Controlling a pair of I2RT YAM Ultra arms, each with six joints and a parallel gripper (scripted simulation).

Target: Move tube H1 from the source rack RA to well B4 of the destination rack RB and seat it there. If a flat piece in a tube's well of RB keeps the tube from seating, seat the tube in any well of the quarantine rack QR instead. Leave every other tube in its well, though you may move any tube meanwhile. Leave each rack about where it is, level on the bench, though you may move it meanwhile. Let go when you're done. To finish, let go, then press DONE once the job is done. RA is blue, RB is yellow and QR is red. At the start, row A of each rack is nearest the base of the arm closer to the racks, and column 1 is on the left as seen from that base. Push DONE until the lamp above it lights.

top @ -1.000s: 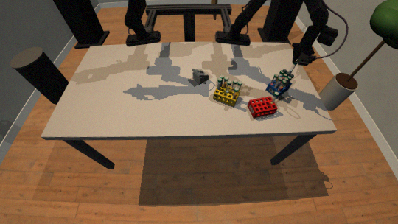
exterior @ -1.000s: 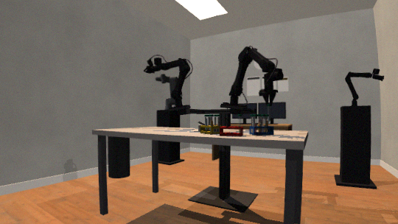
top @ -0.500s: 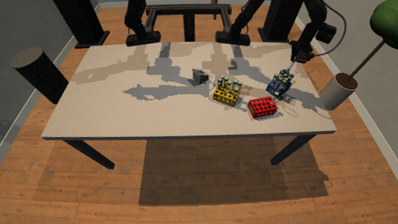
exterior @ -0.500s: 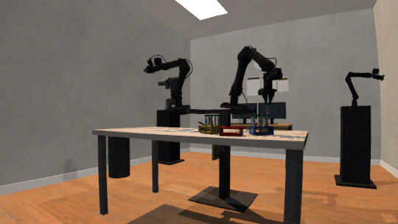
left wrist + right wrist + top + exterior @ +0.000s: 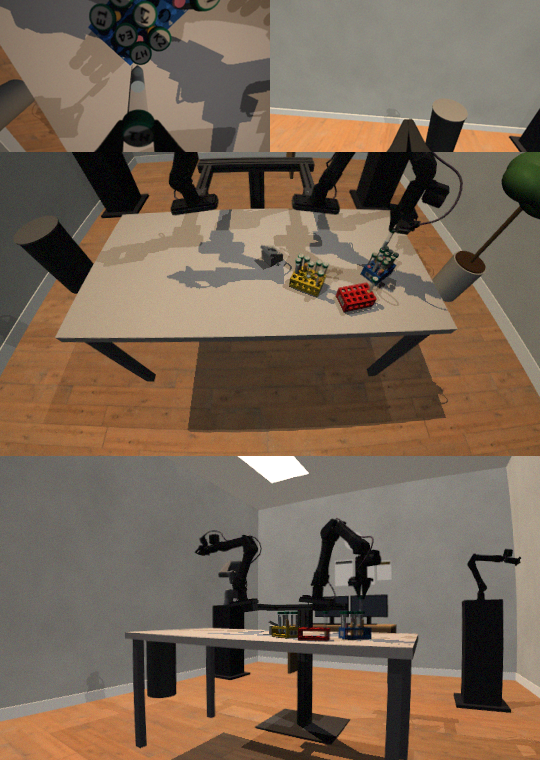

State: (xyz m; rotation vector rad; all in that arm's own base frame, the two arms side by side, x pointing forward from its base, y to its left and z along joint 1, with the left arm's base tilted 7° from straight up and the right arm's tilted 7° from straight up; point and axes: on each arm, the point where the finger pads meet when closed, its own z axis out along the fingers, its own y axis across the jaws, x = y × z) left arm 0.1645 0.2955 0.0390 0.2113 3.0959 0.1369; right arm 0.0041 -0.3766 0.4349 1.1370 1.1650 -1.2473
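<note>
My left gripper [image 5: 393, 230] [image 5: 361, 596] [image 5: 138, 126] is shut on tube H1 [image 5: 138, 135], by its green-rimmed cap. The tube hangs clear of the wells, its tip close to the corner of blue rack RA [image 5: 370, 275] [image 5: 367, 633] [image 5: 109, 39] near tube H7 [image 5: 140, 54] in the left wrist view. RA holds several other capped tubes. Yellow rack RB [image 5: 306, 286] [image 5: 276, 631] holds several tubes; its well B4 cannot be made out. Red rack QR [image 5: 356, 298] [image 5: 314, 638] shows no tubes. My right gripper [image 5: 198, 551] [image 5: 408, 125] is shut and empty, away from the racks.
A small grey device [image 5: 271, 255] stands beside RB on the table [image 5: 175, 312]. QR stands between RB and RA, nearer the front edge in the top view. Tubes E4 [image 5: 126, 34] and K2 [image 5: 159, 39] stand near H7.
</note>
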